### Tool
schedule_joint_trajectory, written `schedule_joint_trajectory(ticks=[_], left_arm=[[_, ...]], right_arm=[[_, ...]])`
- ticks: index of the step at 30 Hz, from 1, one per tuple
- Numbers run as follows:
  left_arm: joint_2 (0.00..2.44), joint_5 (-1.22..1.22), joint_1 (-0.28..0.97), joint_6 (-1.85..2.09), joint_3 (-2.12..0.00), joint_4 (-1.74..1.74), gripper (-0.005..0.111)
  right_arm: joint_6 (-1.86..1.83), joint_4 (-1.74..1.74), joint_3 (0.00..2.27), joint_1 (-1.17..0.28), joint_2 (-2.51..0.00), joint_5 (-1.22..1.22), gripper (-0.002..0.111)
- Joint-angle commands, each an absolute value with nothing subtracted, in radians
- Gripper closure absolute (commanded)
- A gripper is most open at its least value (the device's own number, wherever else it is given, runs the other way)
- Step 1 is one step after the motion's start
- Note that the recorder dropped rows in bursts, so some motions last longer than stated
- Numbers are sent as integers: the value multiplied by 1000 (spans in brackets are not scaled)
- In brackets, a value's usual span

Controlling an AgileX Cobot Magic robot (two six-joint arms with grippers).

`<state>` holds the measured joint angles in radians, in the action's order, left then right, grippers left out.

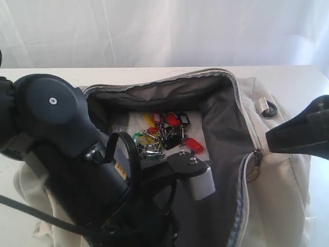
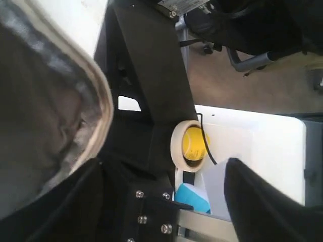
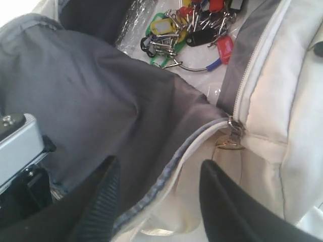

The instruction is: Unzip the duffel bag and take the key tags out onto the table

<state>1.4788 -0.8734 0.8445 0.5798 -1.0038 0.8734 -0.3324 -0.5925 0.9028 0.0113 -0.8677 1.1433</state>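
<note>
In the exterior view the bag (image 1: 272,206) lies on the table (image 1: 298,77) with its top zipper undone and the mouth spread wide, grey lining showing. The tags (image 1: 165,135) lie inside on the bag's floor, on a pale sheet, near the middle of the opening. The left arm (image 1: 67,134) fills the near left and reaches over the bag, and its gripper is out of view on the near side. The right arm (image 1: 303,131) comes in from the right, over the bag's right wall, near a zipper pull (image 1: 255,157) and below a D-ring (image 1: 267,109). In the left wrist view the left gripper (image 2: 161,201) has its jaws wide apart with nothing between them. The bag's beige rim curves past one side, and beyond the gripper a tape roll (image 2: 189,143) with something yellow in its hole rests on the white top. In the right wrist view the right gripper (image 3: 159,201) also has its jaws apart. They straddle the bag's zipper edge close to the pull, and I cannot tell whether either pad touches the fabric. The tags lie well beyond the jaws, on crinkled clear plastic on the bag's floor.
</note>
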Motion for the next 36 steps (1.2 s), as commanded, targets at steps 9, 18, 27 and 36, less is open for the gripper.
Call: schedule_joint_trajectory(ticks=[9,18,27,36], left_arm=[[1373,-899,849,252,-1228,421,58],[1369,-820,849,-57,-1169,-106,70],[1369,-899,849,-192,-1026,-125,70],[1323,-773,849,-236,-825,-38,70]], right_arm=[[-430,-756,895,7,-890,1119,64],[-527,-803,895,-124,-1081,1115,83],[-463,-614,893,-234,-1298,1209,101],[-257,-321,857,-239,-1337,1221,108]])
